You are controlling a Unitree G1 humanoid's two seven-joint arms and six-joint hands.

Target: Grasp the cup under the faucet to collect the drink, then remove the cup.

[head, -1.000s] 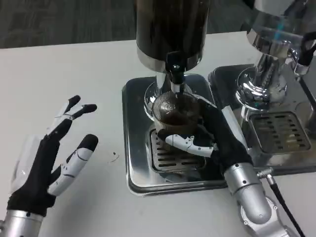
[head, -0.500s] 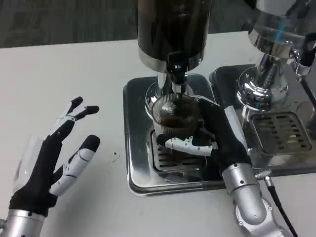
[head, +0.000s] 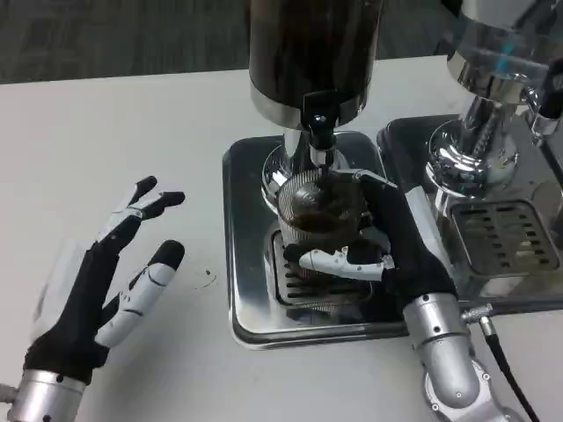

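Under the faucet [head: 320, 141], on the metal tray [head: 246, 264], stands the cup [head: 318, 220], dark drink inside, clasped by the right robot hand [head: 387, 251]. Left robot hand [head: 101, 277] hovers spread apart above the surface [head: 114, 123].

An office break area or demonstration room set up as a drinks station. A plain white table [head: 132, 132] stands on grey carpet tile flooring [head: 106, 35], and holds two polished steel drink dispensers [head: 312, 61] side by side. Each dispenser stands on its own steel drip tray [head: 251, 290] with a slotted grate [head: 506, 233], like self-serve catering equipment.
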